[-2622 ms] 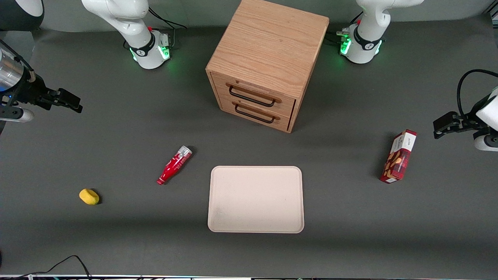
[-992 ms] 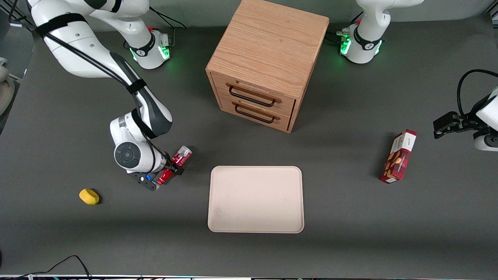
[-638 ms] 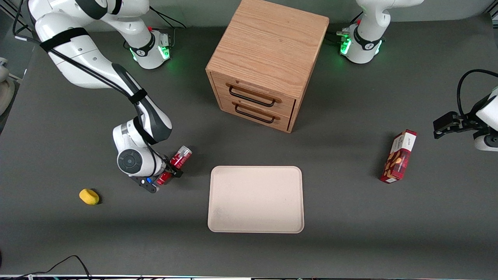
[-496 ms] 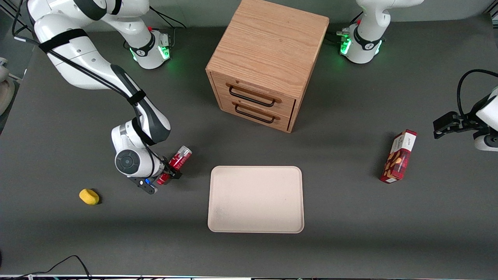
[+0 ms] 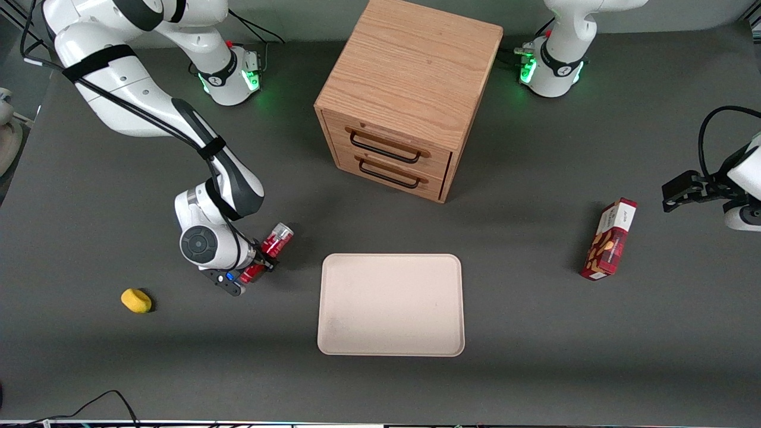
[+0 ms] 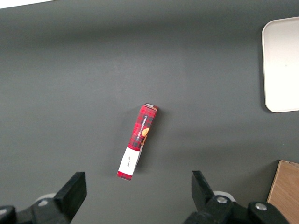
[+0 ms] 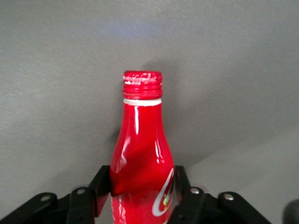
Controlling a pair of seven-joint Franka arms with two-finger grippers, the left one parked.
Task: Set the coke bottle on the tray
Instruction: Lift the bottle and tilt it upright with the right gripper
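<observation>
Coke bottle (image 5: 269,252): we see it lying on its side on the dark table, beside the tray and apart from it, toward the working arm's end; its silver base points toward the drawer cabinet, its red cap toward the front camera.
Why it lies so: we judge it has not been lifted, since it appears to rest on the mat.
Gripper (image 5: 257,264): low over the bottle's middle. In the wrist view the gripper (image 7: 142,186) has a black finger against each flank of the coke bottle (image 7: 141,158), so we read it as pinching the bottle across its body.
Bottle relative to gripper: between the fingers, cap end sticking out past them, base end out past the wrist.
Why held so: we think a grip across the narrow width suits a slim round body that could roll.
Tray (image 5: 390,304): bare, nearer the front camera than the drawer cabinet (image 5: 404,95).
Others, from the tray: a yellow object (image 5: 136,300) toward the working arm's end, a red snack box (image 5: 609,240) toward the parked arm's end.
</observation>
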